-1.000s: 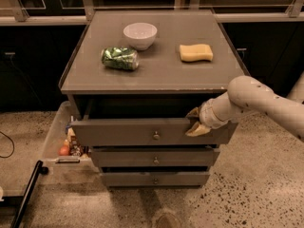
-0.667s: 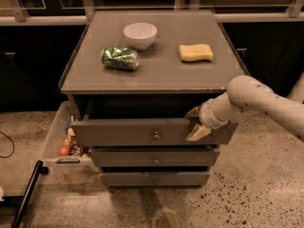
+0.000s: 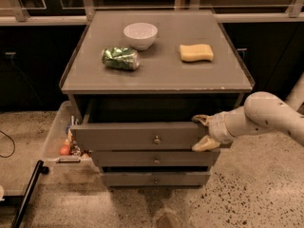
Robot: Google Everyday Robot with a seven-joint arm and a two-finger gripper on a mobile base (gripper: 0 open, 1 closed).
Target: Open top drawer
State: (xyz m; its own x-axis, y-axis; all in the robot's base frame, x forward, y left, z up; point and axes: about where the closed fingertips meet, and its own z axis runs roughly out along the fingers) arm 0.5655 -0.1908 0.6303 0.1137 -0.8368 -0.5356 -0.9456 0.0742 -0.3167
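Grey paint covers a cabinet of three drawers, and the top drawer is seen pulled partly out from under the surface. A dark gap lies behind its front. The drawer's inside is lost in shadow, so whatever it may hold cannot be made out. A small round knob is set at the middle of the flat front.

The tool is found at the right end of that front, still closing on the top drawer. One pale finger is at the upper edge and the other is at the lower edge. The white arm is cut off by the right border.

The middle drawer and the bottom drawer are seen below, their fronts set further back.

On the surface a white bowl is placed at the rear, and only its plain white inside is shown. A crumpled green can lies just in front of it; its print cannot be read. A yellow sponge lies well apart to the right.

A clear bin stands on the speckled floor against the cabinet's left side. Small items are heaped in it, one of them red, the rest too blurred to name. A black pole is cut off at the lower left.
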